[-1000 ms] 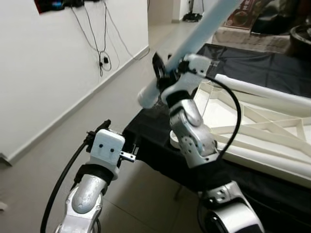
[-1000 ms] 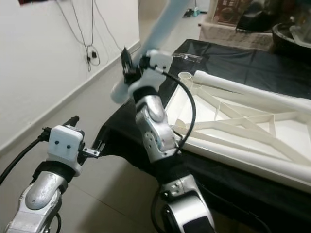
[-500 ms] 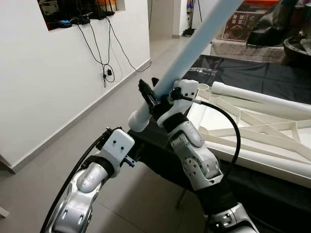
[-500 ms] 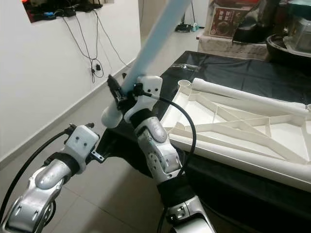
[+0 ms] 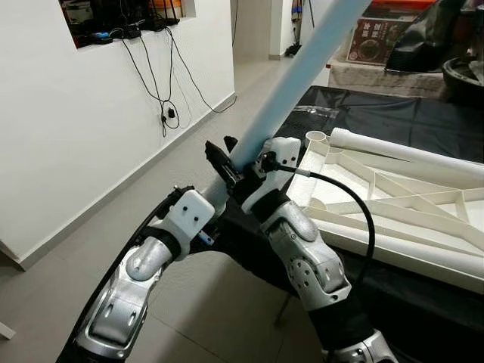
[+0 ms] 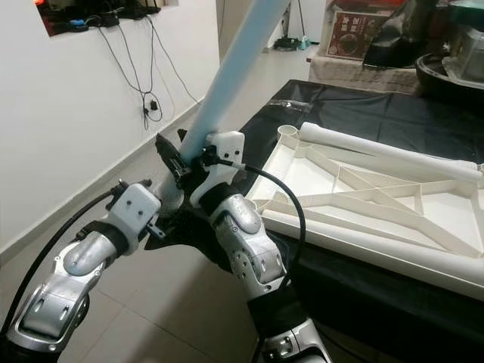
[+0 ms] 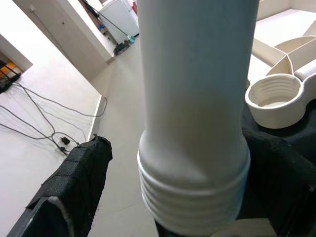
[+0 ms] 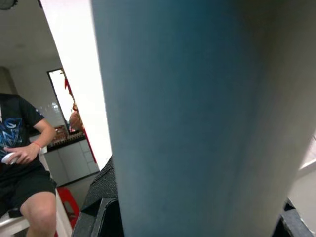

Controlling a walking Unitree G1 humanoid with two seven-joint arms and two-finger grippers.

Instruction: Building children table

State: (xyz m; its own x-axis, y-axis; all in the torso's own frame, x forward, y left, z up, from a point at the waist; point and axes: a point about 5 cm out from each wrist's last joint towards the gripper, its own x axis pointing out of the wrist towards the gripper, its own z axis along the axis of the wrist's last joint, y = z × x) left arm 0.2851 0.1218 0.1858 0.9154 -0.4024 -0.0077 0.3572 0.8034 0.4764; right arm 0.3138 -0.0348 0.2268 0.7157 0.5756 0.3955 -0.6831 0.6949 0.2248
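Observation:
My right gripper (image 5: 227, 155) is shut on a long pale blue table leg (image 5: 302, 64), which slants up toward the upper right. The leg's threaded lower end (image 7: 192, 197) sits between the black padded fingers (image 7: 74, 187) of my left gripper (image 7: 185, 158). That gripper is open, with a gap between one pad and the leg. The white table top (image 5: 393, 200) lies upside down, ribs up, on a black-covered table (image 5: 393, 113). A threaded socket (image 7: 274, 98) stands at its near corner. A second white leg (image 5: 408, 149) lies along the top's far side.
A white wall with hanging cables (image 5: 162, 83) runs along the left above tiled floor (image 5: 197, 144). The black table's near edge (image 5: 249, 249) lies just below my arms. Boxes and dark objects (image 5: 423, 38) stand at the back right. A person (image 8: 24, 163) sits behind.
My left arm has moved and brought its fingers around the leg's threaded lower end. My right arm has come down a little with the leg. The camera tilted up after the first frames.

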